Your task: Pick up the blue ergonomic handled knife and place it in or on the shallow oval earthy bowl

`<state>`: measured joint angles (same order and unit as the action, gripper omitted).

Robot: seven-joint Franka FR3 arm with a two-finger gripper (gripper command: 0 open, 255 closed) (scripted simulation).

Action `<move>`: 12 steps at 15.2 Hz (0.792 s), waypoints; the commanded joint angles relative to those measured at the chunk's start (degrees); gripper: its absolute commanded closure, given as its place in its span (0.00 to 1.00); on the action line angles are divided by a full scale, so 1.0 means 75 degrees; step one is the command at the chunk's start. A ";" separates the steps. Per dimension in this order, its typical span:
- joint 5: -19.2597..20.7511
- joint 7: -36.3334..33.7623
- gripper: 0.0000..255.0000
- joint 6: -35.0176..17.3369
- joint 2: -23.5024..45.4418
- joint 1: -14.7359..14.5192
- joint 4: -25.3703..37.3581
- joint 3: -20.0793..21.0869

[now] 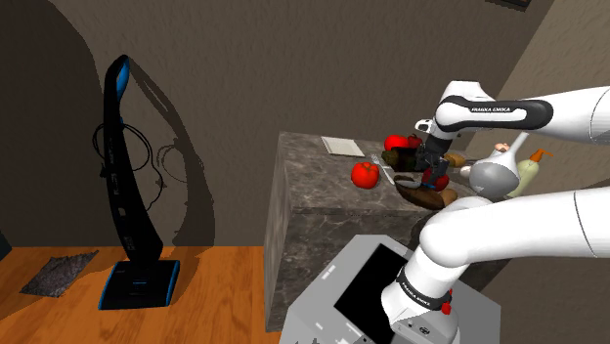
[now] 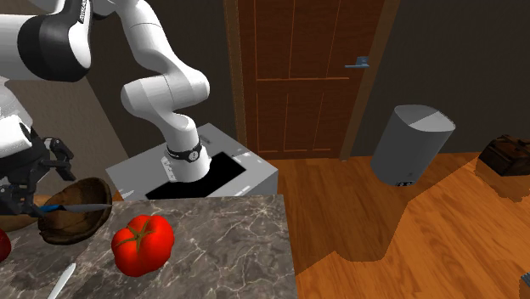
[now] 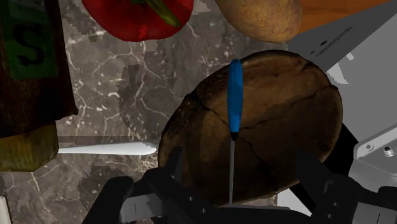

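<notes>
We see the black two-finger gripper hanging over the shallow oval brown bowl, its 2 fingers spread wide and clasping nothing. The blue-handled knife lies across the bowl, handle pointing away from the gripper. The thin blade runs back between the fingers without touching either, and its tip is lost behind the gripper's body.

In the second exterior view the knife rests on the bowl near the edge of the grey marbled counter. The gripper above it is partly cut off at that view's left edge.

A red tomato sits just beside the bowl.

In the shoulder view most of the bowl shows below the gripper, and we cannot make out the knife.
</notes>
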<state>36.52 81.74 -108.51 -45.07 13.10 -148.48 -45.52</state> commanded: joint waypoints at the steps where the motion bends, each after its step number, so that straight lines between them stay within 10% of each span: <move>1: -0.0118 0.0022 0.00 0.0265 -0.0076 -0.0010 0.0178 0.0161; 12: -0.0433 0.0086 0.00 0.0969 -0.0202 -0.0062 0.0727 0.0570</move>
